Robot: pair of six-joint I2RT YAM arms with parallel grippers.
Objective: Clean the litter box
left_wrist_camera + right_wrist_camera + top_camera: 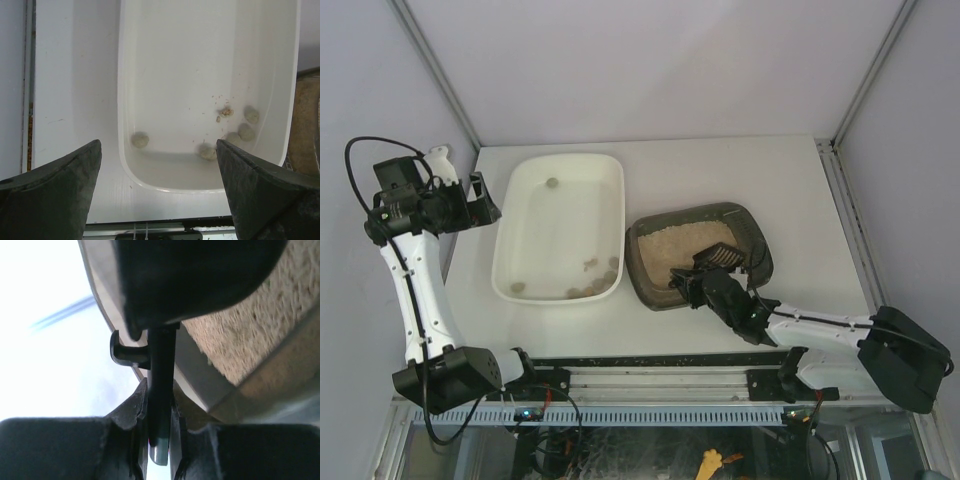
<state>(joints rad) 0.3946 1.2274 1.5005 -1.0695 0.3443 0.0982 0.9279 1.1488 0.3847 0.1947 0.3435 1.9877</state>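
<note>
Right end effector (pixel 160 412) gripping scoop (pixel 720 256), dark sandy litter box (pixel 757 235)

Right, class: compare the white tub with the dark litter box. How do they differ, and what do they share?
The white tub is larger than the litter box. The tub is cream-white, the litter box dark grey-brown. The tub holds only a few clumps on a bare floor; the litter box holds sandy litter. Both are rounded-cornered rectangular trays.

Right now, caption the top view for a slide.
Right gripper holds scoop at litter box; left gripper hangs open beside white tub.
</note>
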